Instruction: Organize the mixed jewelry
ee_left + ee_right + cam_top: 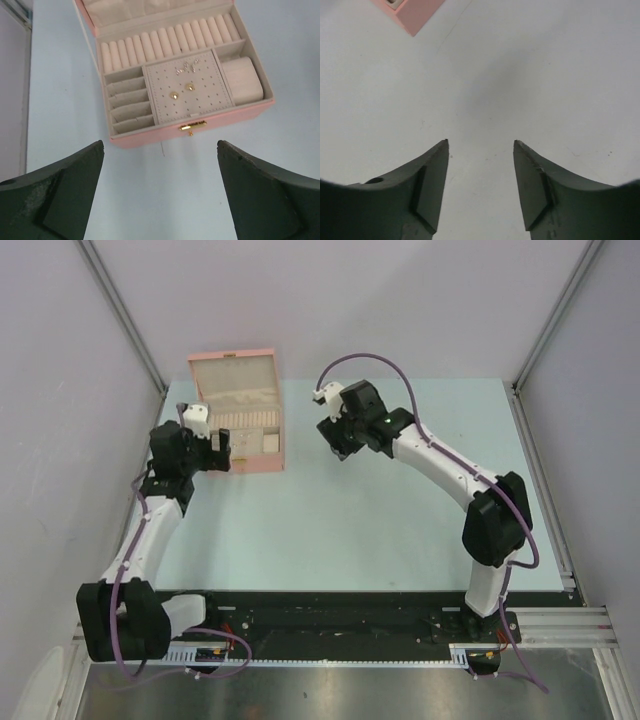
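the left gripper [160, 160] has its fingers spread wide with nothing between them, hanging just in front of the open pink jewelry box [145, 137]. straight ahead of it, past the gold clasp [190, 128], sits the perforated earring panel [200, 100]. the silvery jewelry pieces [187, 65] lie on the panel's far edge, a little right of the gripper's centre line. they form a short cluster running crosswise and tilted up to the right. two gold studs [174, 95] sit nearer, mid-panel. ring rolls [165, 42] line the back, narrow slots [127, 100] fill the left side, and a cream cushion [242, 80] fills the right compartment.

the right gripper [480, 150] is also parted and empty, over bare table [545, 75], with only the box's corner [415, 15] showing at upper left.

the left arm looks the better placed: the pieces lie forward and down from it, and closing across their short width would need the wrist turned. they are too small to tell apart.
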Controlling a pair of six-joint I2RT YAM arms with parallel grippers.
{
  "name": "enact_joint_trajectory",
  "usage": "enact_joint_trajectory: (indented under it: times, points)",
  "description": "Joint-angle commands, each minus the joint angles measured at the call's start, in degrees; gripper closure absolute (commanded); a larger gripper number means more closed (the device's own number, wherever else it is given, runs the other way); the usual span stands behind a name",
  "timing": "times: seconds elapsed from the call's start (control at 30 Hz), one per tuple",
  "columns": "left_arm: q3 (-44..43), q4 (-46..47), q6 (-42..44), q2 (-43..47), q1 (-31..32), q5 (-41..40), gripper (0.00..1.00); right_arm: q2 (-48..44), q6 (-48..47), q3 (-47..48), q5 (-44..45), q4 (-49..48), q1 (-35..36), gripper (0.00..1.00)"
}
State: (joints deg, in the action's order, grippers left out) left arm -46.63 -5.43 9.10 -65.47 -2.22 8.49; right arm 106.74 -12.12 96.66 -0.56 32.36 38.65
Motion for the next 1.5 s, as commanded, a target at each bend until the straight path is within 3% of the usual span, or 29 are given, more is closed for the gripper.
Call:
enact_joint_trajectory:
  times: [0.0, 0.23, 0.33, 0.43, 0.83, 1.2, 1.47]
  points:
    - [-6.53, 1.56, 1.97, -2.72, -1.56, -0.67, 0.00, -5.40, 0.69, -0.77, -3.39, 0.34, -4.89, 0.36]
    - [-15.23, 1.82, 0.83, -12.12, -3.76, 1.09, 0.00, -10.23, 1.48, -4.46, -5.50, -0.72, -10.34, 0.20]
    - [-18.75, 3.23, -0.22, -16.87, -5.34, 2.32, 0.00, -11.99, 1.66, -6.13, -6.03, -1.16, -11.76, 0.07]
    - [-22.09, 4.46, -0.93, -21.53, -6.48, 4.34, 0.00, -13.13, 1.75, -7.36, -6.82, -1.33, -13.43, 0.01]
    - [-31.32, 13.95, -2.16, -35.85, -7.80, 12.07, 0.00, -12.52, 1.92, -10.00, -8.93, -0.54, -15.89, 0.00]
    - [-36.24, 18.96, -1.37, -41.66, -8.06, 6.63, 0.00, -10.41, 1.92, -9.56, -7.88, -0.37, -16.33, 0.00]
    - [-39.50, 20.37, 0.47, -44.65, -8.94, 8.47, 0.00, -8.04, 1.84, -8.42, -7.71, 0.34, -16.33, 0.00]
